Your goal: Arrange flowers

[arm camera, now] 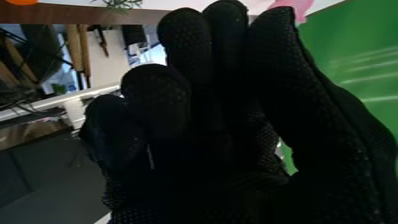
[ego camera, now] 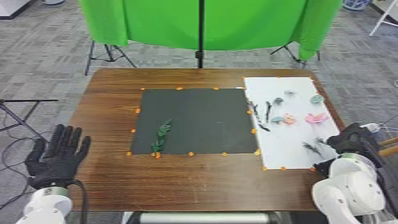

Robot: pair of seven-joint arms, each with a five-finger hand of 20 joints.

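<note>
The right hand is at the right side of the white sheet, overlapping its edge; its fingers are curled closed. The left hand is beside the table's left edge, fingers spread.

On the dark mat, 1 green leafy stem lies near the left side, running toward the near edge. The white sheet holds the rest: a pink flower, a peach-colored flower touching or just beside a gray-green bloom, more small gray-green pieces toward the far end, 2 thin dark sprigs near its left edge, and fine dark-green foliage near the right hand, which blocks part of the sheet's right edge from the head view.

Orange markers dot the borders of mat and sheet. Beyond the brown wooden table hangs a green cloth, with a black pole in front of it.
</note>
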